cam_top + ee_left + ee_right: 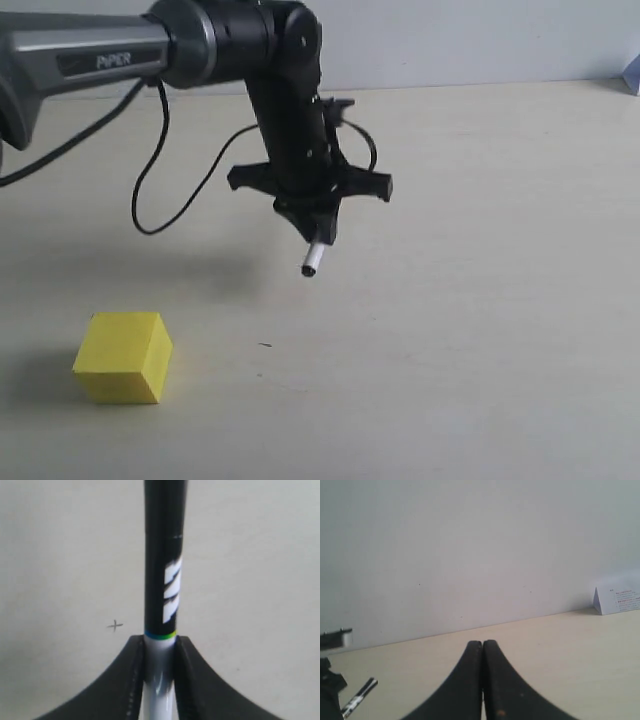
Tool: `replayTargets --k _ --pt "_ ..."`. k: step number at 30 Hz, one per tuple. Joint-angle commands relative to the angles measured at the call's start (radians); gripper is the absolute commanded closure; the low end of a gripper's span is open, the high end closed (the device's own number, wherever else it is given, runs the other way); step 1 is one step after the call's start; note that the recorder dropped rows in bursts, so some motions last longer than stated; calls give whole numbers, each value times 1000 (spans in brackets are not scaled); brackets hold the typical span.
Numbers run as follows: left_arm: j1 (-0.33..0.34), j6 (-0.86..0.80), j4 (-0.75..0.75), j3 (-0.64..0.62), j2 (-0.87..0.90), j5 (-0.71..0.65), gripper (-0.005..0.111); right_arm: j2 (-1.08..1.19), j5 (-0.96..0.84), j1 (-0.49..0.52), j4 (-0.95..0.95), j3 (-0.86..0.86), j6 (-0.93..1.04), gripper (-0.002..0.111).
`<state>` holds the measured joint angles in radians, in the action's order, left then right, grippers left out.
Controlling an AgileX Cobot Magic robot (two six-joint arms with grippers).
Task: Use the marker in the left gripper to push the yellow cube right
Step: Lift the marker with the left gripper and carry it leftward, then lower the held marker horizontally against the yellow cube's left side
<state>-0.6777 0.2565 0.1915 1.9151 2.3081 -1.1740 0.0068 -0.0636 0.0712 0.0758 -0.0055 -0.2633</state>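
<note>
The yellow cube point(122, 357) rests on the pale table near the front left. My left gripper point(318, 228) hangs above the table, to the right of the cube and farther back, well apart from it. It is shut on the marker point(311, 259), whose short light end pokes down and forward below the fingers. The left wrist view has the marker point(162, 575) running away from the left gripper point(160, 641), white barrel between the black fingers point(131, 680) and black lettered half beyond them. The cube is out of that view. My right gripper point(482, 643) is shut on nothing, high over the table.
Loose black cables point(150, 190) droop from the left arm. A small pen mark point(264, 345) lies on the table right of the cube. A white printed card point(617, 600) stands by the back wall, and a bluish object point(632, 75) sits at the far right edge.
</note>
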Motion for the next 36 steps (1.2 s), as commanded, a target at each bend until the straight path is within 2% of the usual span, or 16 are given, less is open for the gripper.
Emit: replayTargets --k 1,3,9,13,16,19,23,27,31,34,36 --pt "-2 -233 2 48 -114 -47 107 -7 9 -2 2 5 -1 108" --pt "-2 -306 -17 50 -168 -47 107 -7 13 -2 2 5 -1 108" --pt "-2 -369 -184 33 -289 -47 107 -7 5 -2 2 5 -1 108" --pt "0 -476 -266 -93 -407 -47 107 -7 5 -2 2 5 -1 108" --pt "34 -604 -274 -241 -515 -47 107 -7 5 -2 2 5 -1 108" --pt "113 -712 -261 -418 -634 -47 107 -7 5 -2 2 5 -1 108" --pt "288 -839 -251 -638 -809 -47 107 -7 5 -2 2 5 -1 108" --pt "437 -855 -256 -795 -908 -47 107 -7 5 -2 2 5 -1 108" --pt "482 -952 -271 -872 -916 -47 107 -7 5 -2 2 5 -1 108" --pt "494 -964 -263 -919 -900 66 107 -7 5 -2 2 5 -1 108" --pt "486 -1111 -255 -962 -886 99 107 -7 5 -2 2 5 -1 108"
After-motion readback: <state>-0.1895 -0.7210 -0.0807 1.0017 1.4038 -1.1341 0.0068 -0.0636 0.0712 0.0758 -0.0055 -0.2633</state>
